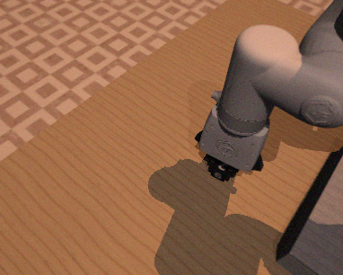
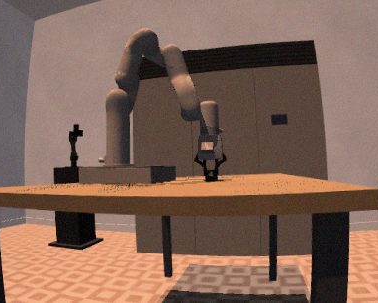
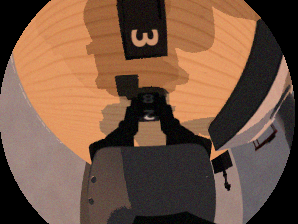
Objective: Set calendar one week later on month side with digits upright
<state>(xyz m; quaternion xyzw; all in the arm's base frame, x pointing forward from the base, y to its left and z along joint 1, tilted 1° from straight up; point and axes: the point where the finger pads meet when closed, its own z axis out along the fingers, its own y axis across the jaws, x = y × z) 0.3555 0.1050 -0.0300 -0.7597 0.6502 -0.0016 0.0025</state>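
Observation:
A small black cube [image 1: 219, 174] [image 2: 211, 174] [image 3: 148, 106] is low over or on the table between the fingertips. Light digits, an 8 and a 2, show on two of its faces in the wrist view. My gripper [image 1: 220, 171] [image 2: 211, 173] [image 3: 148, 104] points down and is shut on this cube, with a finger against each side. A dark block [image 3: 125, 42] with a light 3 is at the top of the wrist view, apart from the gripper and cut off by the view's edge. I cannot tell tray from cube there. No month name shows.
A dark square patch [image 3: 127, 84] is just beyond the held cube; I cannot tell whether it is an object or shadow. The grey arm base block [image 1: 329, 225] [image 2: 116, 175] stands on the wooden table [image 1: 101, 180] [image 2: 284, 200]. The arm hides part of the table in the top view.

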